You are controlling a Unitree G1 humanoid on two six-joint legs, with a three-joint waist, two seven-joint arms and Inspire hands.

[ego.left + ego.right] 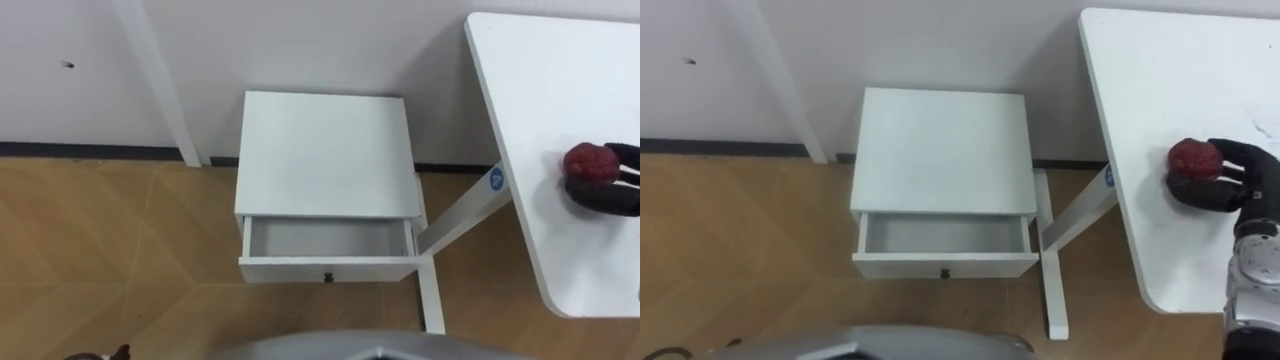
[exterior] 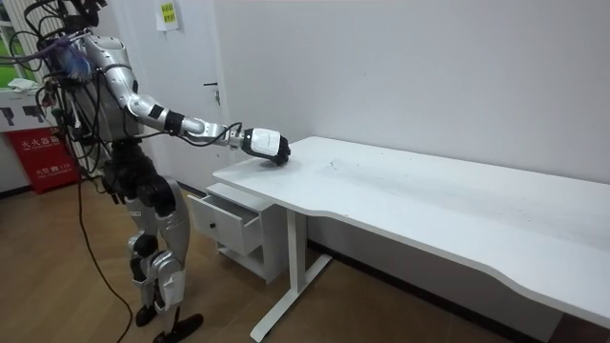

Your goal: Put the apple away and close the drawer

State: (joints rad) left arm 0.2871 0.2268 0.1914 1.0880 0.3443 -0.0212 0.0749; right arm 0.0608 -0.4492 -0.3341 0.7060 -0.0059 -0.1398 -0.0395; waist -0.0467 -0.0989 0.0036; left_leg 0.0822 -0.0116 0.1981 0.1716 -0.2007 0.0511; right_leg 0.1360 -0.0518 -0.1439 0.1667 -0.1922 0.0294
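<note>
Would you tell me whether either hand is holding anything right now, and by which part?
The right hand is curled round the red apple, wrapping its right and near sides. The apple seems to rest on the white table.

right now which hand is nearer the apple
Right. The right hand is curled round the apple on the white table; the left hand is low at the lower left, across the open drawer from it.
</note>
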